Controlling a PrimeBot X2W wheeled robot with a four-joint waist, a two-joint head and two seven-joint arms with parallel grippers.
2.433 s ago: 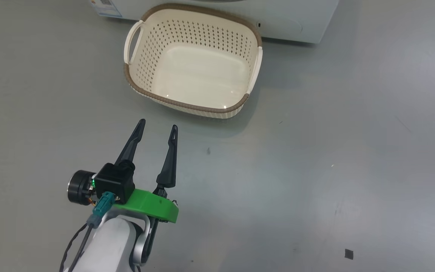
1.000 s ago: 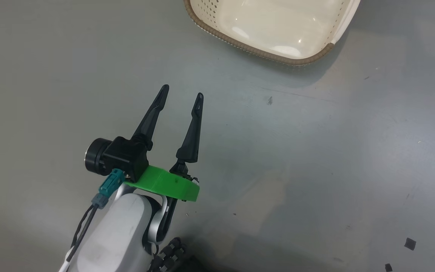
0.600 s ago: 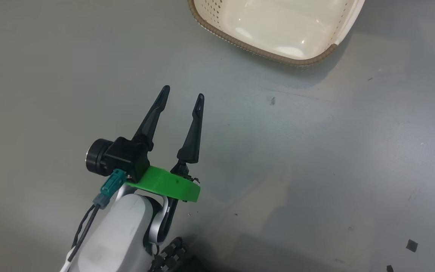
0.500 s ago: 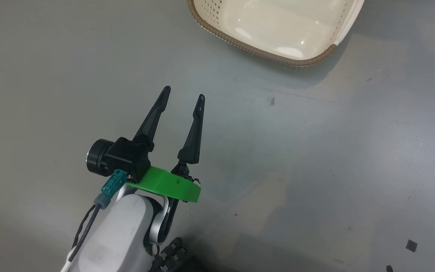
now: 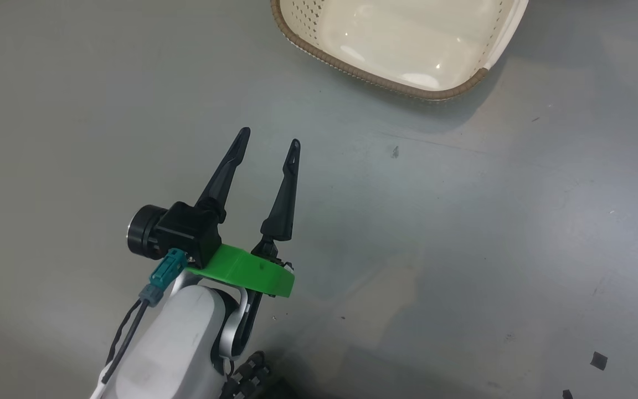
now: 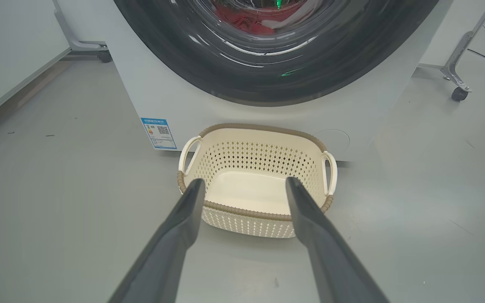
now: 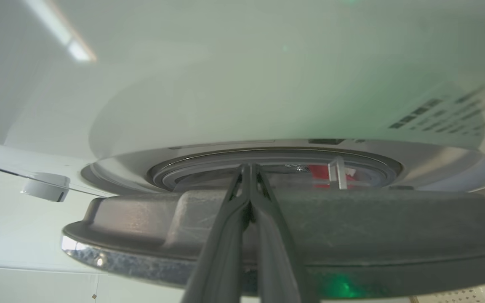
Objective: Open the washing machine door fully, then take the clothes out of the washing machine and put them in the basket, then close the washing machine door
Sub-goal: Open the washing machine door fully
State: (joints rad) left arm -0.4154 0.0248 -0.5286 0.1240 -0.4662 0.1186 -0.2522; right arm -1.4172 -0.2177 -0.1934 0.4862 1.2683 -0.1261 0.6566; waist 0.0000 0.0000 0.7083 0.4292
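The cream basket (image 6: pixel 263 130) sits on the grey floor right in front of the white washing machine (image 6: pixel 150 97); its near rim (image 5: pixel 352 69) shows at the top of the head view. My left gripper (image 5: pixel 270 136) hovers open and holds nothing, short of the basket, its fingers (image 6: pixel 183 227) framing it. Behind the black-rimmed door (image 6: pixel 276 80) red clothes (image 6: pixel 249 23) show through the glass. In the right wrist view the door (image 7: pixel 352 227) stands slightly ajar, seen edge-on. My right gripper (image 7: pixel 249 167) is shut, its tips at the gap where the clothes (image 7: pixel 319 171) peek out.
A blue sticker (image 6: pixel 158 133) marks the machine's lower left corner. Wheeled frame legs stand to the right (image 6: pixel 457 90) and left (image 6: pixel 86 44) of the machine. A white panel (image 6: pixel 6 63) lines the far left. Small dark scraps (image 5: pixel 597 360) lie on the floor.
The head camera swung, so the basket slid to the picture's top right and the machine left it. Over the last second only a slight wobble; both grippers keep their state.
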